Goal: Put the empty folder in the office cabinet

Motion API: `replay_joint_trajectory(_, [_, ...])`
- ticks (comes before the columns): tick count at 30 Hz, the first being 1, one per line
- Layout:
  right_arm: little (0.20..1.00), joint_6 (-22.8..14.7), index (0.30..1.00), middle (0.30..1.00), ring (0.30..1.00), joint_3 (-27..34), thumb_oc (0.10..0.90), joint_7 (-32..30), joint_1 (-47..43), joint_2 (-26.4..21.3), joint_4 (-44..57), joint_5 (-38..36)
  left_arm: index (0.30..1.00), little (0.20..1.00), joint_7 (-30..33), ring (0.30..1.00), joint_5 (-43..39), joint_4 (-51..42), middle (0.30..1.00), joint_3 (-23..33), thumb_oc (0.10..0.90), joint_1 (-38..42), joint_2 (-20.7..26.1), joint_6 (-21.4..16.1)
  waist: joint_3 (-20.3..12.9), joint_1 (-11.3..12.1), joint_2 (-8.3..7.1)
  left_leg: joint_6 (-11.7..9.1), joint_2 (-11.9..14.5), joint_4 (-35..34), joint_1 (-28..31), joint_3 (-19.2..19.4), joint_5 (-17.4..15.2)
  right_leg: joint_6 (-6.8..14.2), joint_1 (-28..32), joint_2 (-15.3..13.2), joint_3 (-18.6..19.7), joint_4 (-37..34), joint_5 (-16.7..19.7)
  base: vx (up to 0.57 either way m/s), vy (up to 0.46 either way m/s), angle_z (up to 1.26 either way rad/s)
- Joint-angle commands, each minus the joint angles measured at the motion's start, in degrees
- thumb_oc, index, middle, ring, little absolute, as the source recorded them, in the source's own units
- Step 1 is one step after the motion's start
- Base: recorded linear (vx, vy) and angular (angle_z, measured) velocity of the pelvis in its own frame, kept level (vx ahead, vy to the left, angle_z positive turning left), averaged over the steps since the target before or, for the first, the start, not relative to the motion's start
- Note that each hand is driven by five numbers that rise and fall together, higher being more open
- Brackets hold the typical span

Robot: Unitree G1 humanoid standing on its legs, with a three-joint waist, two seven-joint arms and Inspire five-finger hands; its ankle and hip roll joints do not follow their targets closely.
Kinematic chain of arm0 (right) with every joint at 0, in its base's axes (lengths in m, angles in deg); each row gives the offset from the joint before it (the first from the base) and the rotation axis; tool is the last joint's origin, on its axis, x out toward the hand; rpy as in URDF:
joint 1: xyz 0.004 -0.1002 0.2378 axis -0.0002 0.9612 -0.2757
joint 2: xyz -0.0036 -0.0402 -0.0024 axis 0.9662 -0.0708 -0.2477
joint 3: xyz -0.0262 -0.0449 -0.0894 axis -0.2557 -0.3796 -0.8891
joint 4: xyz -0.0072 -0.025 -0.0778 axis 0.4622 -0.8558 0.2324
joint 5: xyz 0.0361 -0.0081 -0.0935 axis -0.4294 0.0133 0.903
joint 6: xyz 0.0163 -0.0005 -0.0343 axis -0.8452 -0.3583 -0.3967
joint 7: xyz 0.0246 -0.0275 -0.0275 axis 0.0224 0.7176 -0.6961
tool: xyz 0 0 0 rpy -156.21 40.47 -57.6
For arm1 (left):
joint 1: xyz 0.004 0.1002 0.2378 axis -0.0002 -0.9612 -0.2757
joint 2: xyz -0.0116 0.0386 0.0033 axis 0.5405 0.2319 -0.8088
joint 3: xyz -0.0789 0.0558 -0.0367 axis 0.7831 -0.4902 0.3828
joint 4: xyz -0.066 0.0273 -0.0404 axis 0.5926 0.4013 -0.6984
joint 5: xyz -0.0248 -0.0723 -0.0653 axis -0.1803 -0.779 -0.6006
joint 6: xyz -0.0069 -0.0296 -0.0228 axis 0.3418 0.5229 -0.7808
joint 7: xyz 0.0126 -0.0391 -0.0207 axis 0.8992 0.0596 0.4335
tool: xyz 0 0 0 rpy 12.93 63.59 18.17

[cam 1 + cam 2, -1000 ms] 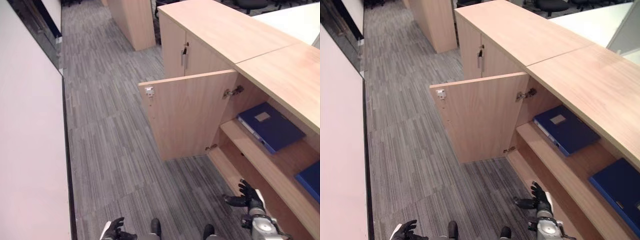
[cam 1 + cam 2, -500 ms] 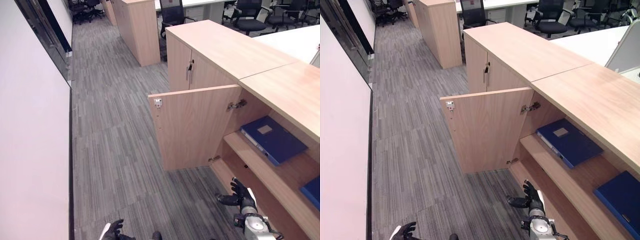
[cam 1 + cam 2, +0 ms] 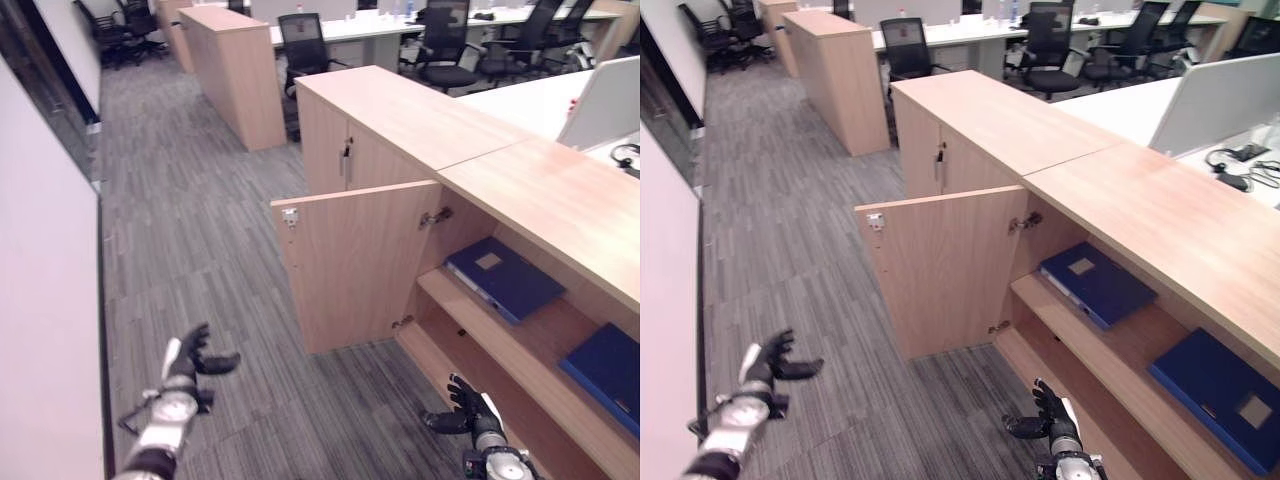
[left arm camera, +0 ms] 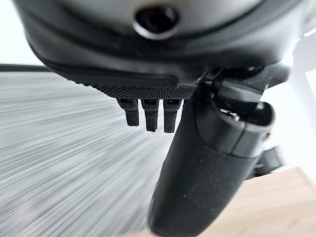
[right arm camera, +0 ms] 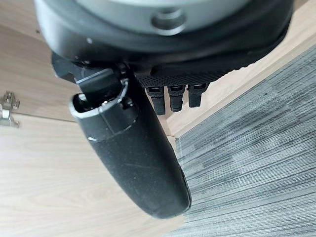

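Left eye view: blue folder flat at the upper shelf's left end inside the open cabinet; left hand and right hand, fingers relaxed, empty, above carpet.

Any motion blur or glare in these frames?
Left wrist view: carpet streaked with motion blur, left hand sharp. Right wrist view: carpet grain crisp beside the right hand. Eye views: even light, mild sheen on the cabinet top, no harsh shadows.

Two folders on shelf in cabinet, door open leftward
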Motion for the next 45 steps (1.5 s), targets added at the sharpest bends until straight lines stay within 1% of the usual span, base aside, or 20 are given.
replay_joint_trajectory(1, [0.900,-4.3,0.900,0.900,0.900,0.3,0.800,1.3,-3.3,-4.1,5.4,1.1,0.900,0.900,2.5,0.900,-3.1,5.6,0.900,2.7,0.800,12.3,5.1,-5.5,0.4,-0.6,2.69,-1.4,0.0,-0.1,4.9,-2.4,-9.5,2.5,-2.6,0.7,1.5,6.3,-6.6,0.04,0.055,-0.21])
replay_joint_trajectory(5, [0.900,-4.5,0.900,0.900,0.900,-0.3,0.800,2.7,-2.9,-5.2,7.0,0.7,0.900,0.900,2.6,0.900,-5.4,7.3,0.900,2.6,0.800,19.8,10.2,-5.6,0.5,-2.2,2.41,-1.2,0.0,-0.1,5.4,-0.3,-10.1,3.7,-3.8,0.6,3.4,6.6,-5.6,0.02,0.048,-0.30])
replay_joint_trajectory(6, [0.900,-4.4,0.900,0.900,0.900,-0.3,0.800,2.7,-3.0,-5.1,7.0,0.7,0.900,0.900,2.6,0.900,-5.5,7.4,0.900,2.5,0.800,20.0,10.3,-5.6,0.5,-2.1,2.35,-1.2,0.0,-0.1,5.4,-0.2,-10.1,3.7,-3.9,0.6,3.5,6.6,-5.6,0.02,0.052,-0.31])
replay_joint_trajectory(7, [0.900,-4.5,0.900,0.900,0.900,-0.4,0.800,3.0,-2.9,-5.5,7.1,0.4,0.900,0.900,2.5,0.900,-6.2,8.1,0.900,2.3,0.800,22.2,11.9,-5.7,0.5,-2.8,2.17,-1.1,0.1,-0.1,5.6,0.7,-10.3,4.1,-4.4,0.6,4.3,6.6,-5.1,0.03,0.054,-0.32])
replay_joint_trajectory(9, [0.900,-4.6,0.900,0.900,0.900,-0.3,0.800,3.4,-2.8,-5.7,7.6,0.0,0.900,0.900,2.3,0.900,-6.9,8.4,0.900,1.6,0.800,24.7,13.3,-5.8,0.8,-3.4,1.84,-1.0,0.1,-0.1,5.8,1.7,-10.5,4.5,-5.0,0.7,5.1,6.8,-4.9,0.04,0.068,-0.29])
replay_joint_trajectory(11, [0.900,-4.6,0.900,0.900,0.900,-0.1,0.800,3.6,-2.7,-5.9,7.7,-0.3,0.900,0.900,2.3,0.900,-7.0,8.1,0.900,0.6,0.800,27.5,14.5,-5.9,1.0,-4.0,1.42,-0.9,0.2,-0.1,6.0,2.6,-10.7,4.9,-5.7,0.6,5.7,7.0,-4.4,0.02,0.051,-0.29])
replay_joint_trajectory(15, [0.900,-4.9,0.900,0.900,0.900,0.2,0.800,4.3,-2.6,-5.9,9.0,-1.4,0.900,0.900,1.5,0.900,-7.4,8.6,0.900,-0.9,0.800,30.9,16.0,-6.0,1.3,-4.9,0.49,-0.9,0.4,-0.1,6.2,4.1,-10.9,5.7,-6.6,0.7,6.8,6.9,-3.6,0.02,0.041,-0.27])
replay_joint_trajectory(16, [0.900,-4.9,0.900,0.900,0.900,0.2,0.800,4.3,-2.6,-5.9,9.0,-1.4,0.900,0.900,1.5,0.900,-7.4,8.6,0.900,-0.9,0.800,31.0,16.0,-6.0,1.4,-4.9,0.45,-0.9,0.4,-0.1,6.2,4.2,-10.9,5.7,-6.6,0.8,6.9,6.9,-3.6,0.01,0.052,-0.25])
replay_joint_trajectory(17, [0.900,-5.1,0.900,0.900,0.900,0.3,0.800,4.5,-3.0,-6.2,9.7,-1.8,0.900,0.900,1.4,0.900,-7.4,9.1,0.900,-2.0,0.800,33.4,16.6,-5.9,2.0,-5.5,-0.17,-0.9,0.6,-0.1,5.8,5.0,-10.8,6.2,-7.8,0.8,7.6,6.9,-2.9,-0.01,0.053,-0.23])
replay_joint_trajectory(18, [0.900,-5.2,0.900,0.900,0.900,0.3,0.800,4.6,-3.1,-6.6,10.4,-1.9,0.900,0.900,1.3,0.900,-7.3,9.2,0.900,-2.4,0.800,34.4,16.9,-5.9,2.4,-5.9,-0.47,-0.9,0.7,-0.1,5.5,5.2,-10.6,6.4,-8.2,0.9,7.9,6.8,-2.5,-0.03,0.058,-0.21])
replay_joint_trajectory(21, [0.900,-5.6,0.900,0.900,0.900,0.5,0.800,4.8,-3.0,-6.8,12.0,-2.3,0.900,0.900,1.1,0.900,-7.2,10.3,0.900,-4.0,0.800,37.7,17.4,-6.1,3.0,-6.5,-1.60,-1.0,1.0,-0.1,4.0,6.0,-10.3,6.7,-9.6,1.2,8.5,6.1,-1.4,-0.02,0.027,-0.20])
replay_joint_trajectory(26, [0.900,-6.5,0.900,0.900,0.900,1.3,0.800,4.4,-2.9,-7.0,13.8,-2.8,0.900,0.900,1.1,0.900,-8.0,13.2,0.900,-5.6,0.800,42.4,16.4,-6.1,3.3,-8.0,-3.14,-1.0,1.1,-0.1,1.1,6.2,-9.7,7.2,-11.7,1.0,9.6,5.0,0.6,-0.01,0.014,-0.09])
replay_joint_trajectory(30, [0.900,-6.9,0.900,0.900,0.900,2.0,0.800,4.2,-1.3,-6.9,15.1,-3.1,0.900,0.900,1.0,0.900,-8.6,13.9,0.900,-6.6,0.800,44.3,14.5,-6.4,3.1,-9.1,-3.66,-1.0,0.8,-0.1,0.1,6.0,-9.7,7.2,-12.8,0.7,10.7,4.8,1.3,0.01,0.015,-0.01])
replay_joint_trajectory(31, [0.900,-6.9,0.900,0.900,0.900,2.1,0.800,4.2,-0.9,-7.0,15.3,-3.2,0.900,0.900,0.9,0.900,-8.6,14.0,0.900,-6.8,0.800,44.6,14.1,-6.4,3.2,-9.3,-3.56,-0.9,0.8,-0.1,0.3,5.7,-10.2,7.2,-12.7,0.7,11.0,4.9,0.8,0.00,0.000,0.00])
replay_joint_trajectory(34, [0.900,-7.0,0.900,0.900,0.900,2.7,0.800,4.0,0.3,-7.0,15.2,-3.1,0.900,0.900,0.6,0.900,-8.8,14.1,0.900,-8.3,0.800,46.1,12.1,-6.4,2.8,-10.3,-3.59,-0.8,0.4,-0.1,-0.1,5.4,-10.0,7.2,-13.4,0.4,11.8,4.9,1.5,0.01,0.008,0.03])
replay_joint_trajectory(38, [0.900,-7.0,0.900,0.900,0.900,2.9,0.800,3.8,0.5,-6.9,14.8,-3.2,0.900,0.900,0.5,0.900,-8.8,13.7,0.900,-8.9,0.800,46.5,10.8,-6.4,2.5,-10.5,-3.40,-0.6,0.2,-0.1,0.1,5.3,-10.2,7.2,-13.5,0.3,12.1,4.8,1.2,0.01,0.007,0.02])
replay_joint_trajectory(39, [0.900,-6.9,0.900,0.900,0.900,2.9,0.800,3.4,0.3,-6.8,14.4,-3.3,0.900,0.900,0.5,0.900,-8.9,13.1,0.900,-9.2,0.800,46.5,9.7,-6.7,2.5,-10.5,-3.26,-0.5,0.1,-0.1,0.4,5.3,-10.4,7.2,-13.2,0.3,12.1,4.9,1.0,0.04,0.021,0.00])
replay_joint_trajectory(40, [0.900,-6.8,0.900,0.900,0.900,3.1,0.800,3.0,0.2,-6.7,14.0,-3.2,0.900,0.900,0.6,0.900,-9.1,11.7,0.900,-9.6,0.800,46.3,8.4,-7.0,2.5,-10.5,-2.94,-0.4,0.0,-0.1,1.0,5.2,-11.1,7.2,-12.9,0.3,12.1,5.2,0.5,0.00,0.000,0.00])
replay_joint_trajectory(42, [0.900,-6.8,0.900,0.900,0.900,3.4,0.800,2.7,-0.3,-6.6,13.9,-2.9,0.900,0.900,0.5,0.900,-8.7,8.4,0.900,-10.4,0.800,45.4,6.1,-7.7,2.4,-10.3,-2.75,-0.3,-0.3,-0.1,1.2,5.0,-11.0,7.2,-12.9,-0.1,12.1,5.3,0.4,0.01,0.024,0.03])
replay_joint_trajectory(45, [0.900,-6.9,0.900,0.900,0.900,4.0,0.800,2.2,-0.8,-6.2,14.0,-2.7,0.900,0.900,0.9,0.900,-5.6,1.7,0.900,-12.5,0.800,42.3,2.9,-8.5,2.5,-9.6,-2.11,0.0,-0.6,-0.1,1.9,4.3,-11.3,7.2,-12.2,-0.5,11.5,5.5,-0.4,0.00,0.003,0.02])
